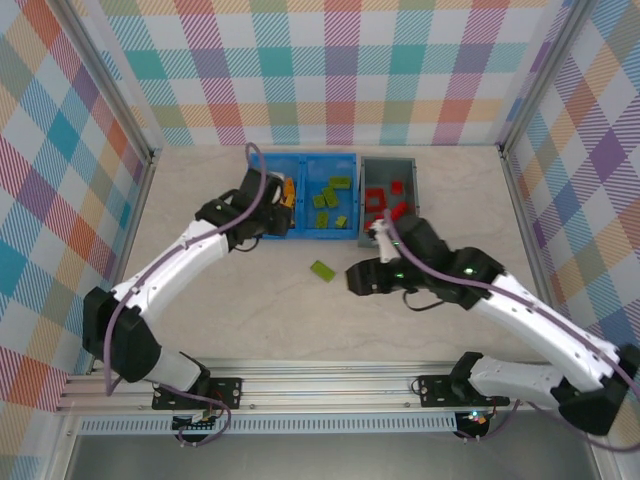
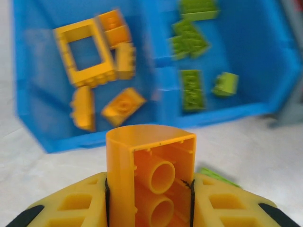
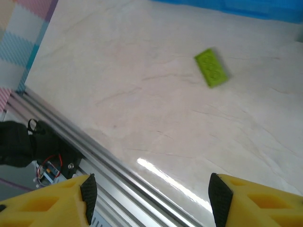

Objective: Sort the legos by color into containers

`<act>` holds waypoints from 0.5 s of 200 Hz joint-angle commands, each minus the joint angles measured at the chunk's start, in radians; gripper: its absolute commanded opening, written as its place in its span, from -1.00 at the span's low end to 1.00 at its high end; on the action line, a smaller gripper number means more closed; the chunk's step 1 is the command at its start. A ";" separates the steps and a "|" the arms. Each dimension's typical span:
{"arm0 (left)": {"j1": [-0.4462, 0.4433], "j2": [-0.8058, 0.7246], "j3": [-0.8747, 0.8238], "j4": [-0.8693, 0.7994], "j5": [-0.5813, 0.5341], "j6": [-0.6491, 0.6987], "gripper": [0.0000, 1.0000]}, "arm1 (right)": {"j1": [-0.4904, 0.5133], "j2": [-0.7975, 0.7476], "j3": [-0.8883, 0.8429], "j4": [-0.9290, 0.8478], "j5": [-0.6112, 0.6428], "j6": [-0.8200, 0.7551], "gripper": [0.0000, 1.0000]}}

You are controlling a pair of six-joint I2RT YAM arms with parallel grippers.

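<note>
Left wrist view: the left gripper (image 2: 149, 194) is clamped on an orange brick (image 2: 151, 175). The brick stands upright between the fingers (image 2: 71, 205), its hollow underside and two tubes facing the lens. Its lower end is cut off by the frame edge. Beyond it sits the blue bin (image 2: 33, 94), blurred. The left compartment holds the yellow window-frame piece (image 2: 85, 52) and several orange bricks (image 2: 123, 106). The right compartment holds green bricks (image 2: 191, 90). The blur prevents an exact count. A green sliver (image 2: 218, 176) shows on the table past the held brick, mostly hidden, and what it is cannot be told.

From the top camera, this gripper hangs over the bin's near left corner and hides most of the left compartment. The grey bin (image 1: 412, 162) stands just beside the blue bin on the right and holds red bricks (image 1: 380, 197). The right arm's wrist covers its near corner.

Right wrist view: the right gripper (image 3: 149, 201) is spread wide and holds nothing. Only its fingertips (image 3: 255, 201) are in frame, high above the table (image 3: 142, 104). A loose green brick (image 3: 211, 67) lies flat, studs up, well apart from those fingertips and nearer the blue bin's front wall. A broad stretch of tabletop runs between that brick and the aluminium rail (image 3: 94, 156) along the near edge. Checked walls (image 1: 60, 150) close in the left, right and far sides.
</note>
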 commanded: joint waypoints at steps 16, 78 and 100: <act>0.115 0.221 0.167 -0.095 0.075 0.060 -0.35 | 0.091 0.151 0.072 0.170 0.101 -0.026 0.27; 0.169 0.538 0.428 -0.153 0.093 0.103 -0.32 | 0.108 0.228 0.068 0.207 0.108 0.005 0.27; 0.174 0.588 0.450 -0.153 0.083 0.104 -0.29 | 0.108 0.233 0.056 0.212 0.111 0.010 0.27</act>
